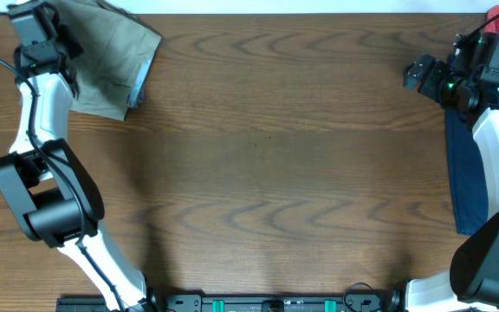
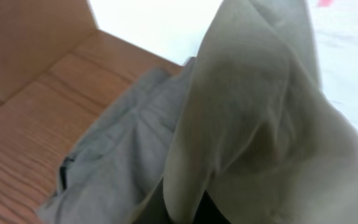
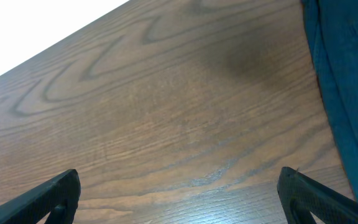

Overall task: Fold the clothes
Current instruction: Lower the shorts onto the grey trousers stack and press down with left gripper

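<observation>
Lay the pale khaki-green cotton shorts (image 1: 111,65) on the pile in the far-left corner of the wood-grain tabletop (image 1: 267,173). Keep the move low and slow, to lay the limp, creased cloth flat rather than bunch it. The left fingers, partly covered by a soft raised fold, are pinching it. Bring in the right fingers (image 3: 51,196), spread wide and holding nothing, to pin 1 corner. Leave the smooth navy blue garment (image 1: 464,173) along the right edge.
</observation>
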You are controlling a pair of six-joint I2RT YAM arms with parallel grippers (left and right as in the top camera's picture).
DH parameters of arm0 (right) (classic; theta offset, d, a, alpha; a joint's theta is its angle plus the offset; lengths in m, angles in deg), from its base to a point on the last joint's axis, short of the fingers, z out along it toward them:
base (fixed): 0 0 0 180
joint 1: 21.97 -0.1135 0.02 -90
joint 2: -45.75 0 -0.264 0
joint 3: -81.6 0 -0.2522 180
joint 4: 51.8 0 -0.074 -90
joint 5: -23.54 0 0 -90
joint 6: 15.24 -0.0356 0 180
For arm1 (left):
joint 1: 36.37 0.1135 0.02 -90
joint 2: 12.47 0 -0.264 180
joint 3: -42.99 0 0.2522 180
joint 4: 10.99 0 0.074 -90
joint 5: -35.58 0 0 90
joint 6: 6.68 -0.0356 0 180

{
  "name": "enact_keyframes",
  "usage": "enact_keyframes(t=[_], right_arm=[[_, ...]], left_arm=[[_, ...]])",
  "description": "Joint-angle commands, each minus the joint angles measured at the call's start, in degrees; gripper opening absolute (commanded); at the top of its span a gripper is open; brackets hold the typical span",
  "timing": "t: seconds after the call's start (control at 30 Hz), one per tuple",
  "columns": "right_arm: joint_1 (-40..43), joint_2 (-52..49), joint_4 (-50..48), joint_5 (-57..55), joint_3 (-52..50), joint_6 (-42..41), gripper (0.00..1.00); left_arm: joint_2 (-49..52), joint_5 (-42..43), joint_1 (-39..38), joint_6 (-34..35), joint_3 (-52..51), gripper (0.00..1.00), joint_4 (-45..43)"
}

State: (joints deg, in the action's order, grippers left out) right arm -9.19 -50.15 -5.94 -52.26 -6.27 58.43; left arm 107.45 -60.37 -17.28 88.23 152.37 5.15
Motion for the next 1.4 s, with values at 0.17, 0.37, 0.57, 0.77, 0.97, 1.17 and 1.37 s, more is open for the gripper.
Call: enact_keyframes(t=[0.17,0.37,0.57,0.77,0.97,1.17,1.37], right_arm=[[-0.3,-0.1,0.0,0.2,0.3,-0.3,0.99],[-0.3,-0.1,0.0,0.2,0.3,-0.3,0.99],[-0.3,-0.1,0.0,0.2,0.3,-0.3,0.99],[-0.3,-0.1,0.0,0.2,0.3,-0.3,0.99],[-0.3,-0.1,0.0,0.2,0.3,-0.3,0.99],[-0.3,-0.1,0.0,0.2,0.3,-0.3,0.99],[-0.3,-0.1,0.0,0.2,0.3,-0.3,0.99]], left_arm=[[1.9,-2.7,2.9,1.6,1.9,0.41,-3.1],[-0.2,-2.6,3.3,1.6,2.0,0.8,-2.1],[-2.4,0.6,0.7,1.7,2.0,0.74,2.4],[0.0,5.8,-2.7,4.2,1.7,0.62,9.0],[5.0,5.7,-4.6,4.2,1.1,0.63,12.2],[5.6,5.7,-4.6,4.2,1.1,0.75,14.6],[-1.0,6.2,-4.7,4.3,1.1,0.86,18.4]])
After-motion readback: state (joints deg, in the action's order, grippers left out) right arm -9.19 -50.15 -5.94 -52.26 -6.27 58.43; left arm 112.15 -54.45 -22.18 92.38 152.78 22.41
